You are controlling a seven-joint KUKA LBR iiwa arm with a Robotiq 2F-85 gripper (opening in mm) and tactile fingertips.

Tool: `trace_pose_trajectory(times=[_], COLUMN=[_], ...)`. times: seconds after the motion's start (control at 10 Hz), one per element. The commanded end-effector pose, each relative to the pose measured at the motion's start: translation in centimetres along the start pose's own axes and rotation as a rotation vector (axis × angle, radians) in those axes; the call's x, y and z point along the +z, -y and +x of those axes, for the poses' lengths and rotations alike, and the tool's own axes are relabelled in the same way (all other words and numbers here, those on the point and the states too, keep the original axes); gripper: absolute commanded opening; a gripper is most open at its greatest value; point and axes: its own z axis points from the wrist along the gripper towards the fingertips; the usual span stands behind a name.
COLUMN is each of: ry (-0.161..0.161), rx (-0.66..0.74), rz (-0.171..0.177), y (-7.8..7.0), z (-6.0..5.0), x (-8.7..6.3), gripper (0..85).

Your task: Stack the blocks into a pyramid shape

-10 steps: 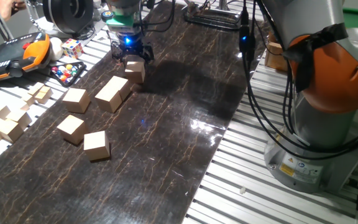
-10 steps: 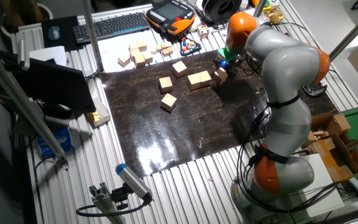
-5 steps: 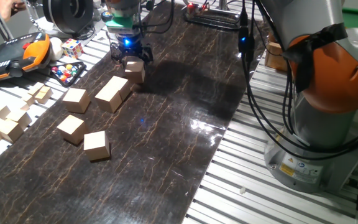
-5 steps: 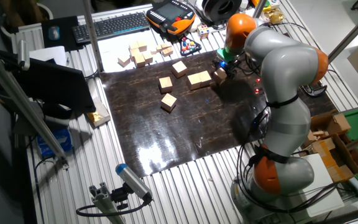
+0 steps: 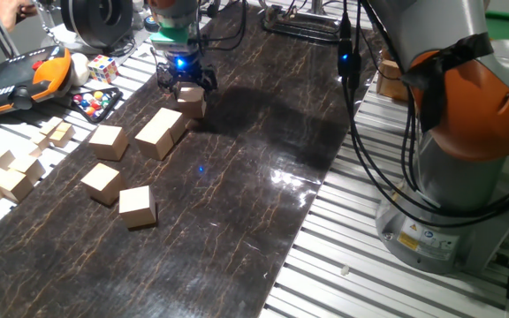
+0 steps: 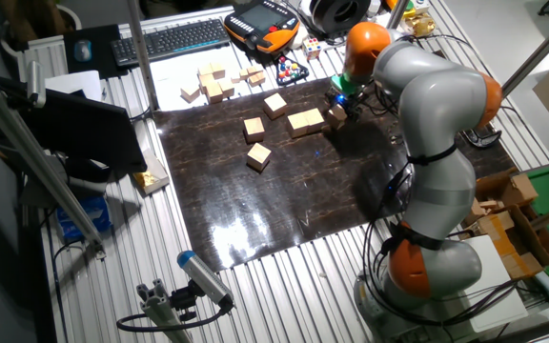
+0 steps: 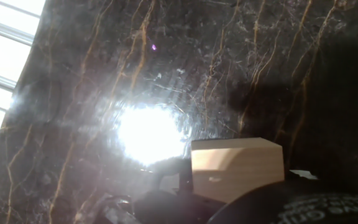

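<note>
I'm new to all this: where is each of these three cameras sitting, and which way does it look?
One fixed view: low beside the dark mat, looking along it; the arm's orange-jointed base fills the right, the end effector is at the far end over a block.
The other fixed view: high up, looking down on the whole table; the full arm shows, bent toward the blocks.
Hand view: on the hand, looking down at the mat; a wooden block and dark blurred end effector parts show.
Shared: all three show that same block under the end effector.

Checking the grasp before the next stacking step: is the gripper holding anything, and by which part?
The gripper sits around one block at its upper sides, but whether the fingers actually clamp it cannot be told.
</note>
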Motion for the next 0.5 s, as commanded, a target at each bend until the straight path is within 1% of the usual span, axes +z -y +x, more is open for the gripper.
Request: trace_pose_trajectory(times=[0.0,0.2,0.3,0.4], ry=[-0.001,0.001,0.0,-0.001], rx=[-0.001,-0.007,-0.011,-0.018], rz=[0.002,0.002,0.0,0.0], y=[-0.04,-0.09,-0.08,-0.06], z=[0.03,0.01,-0.01,-0.03], x=[0.09,0.28,0.28,0.23], gripper=[85.0,85.0,83.3,75.0])
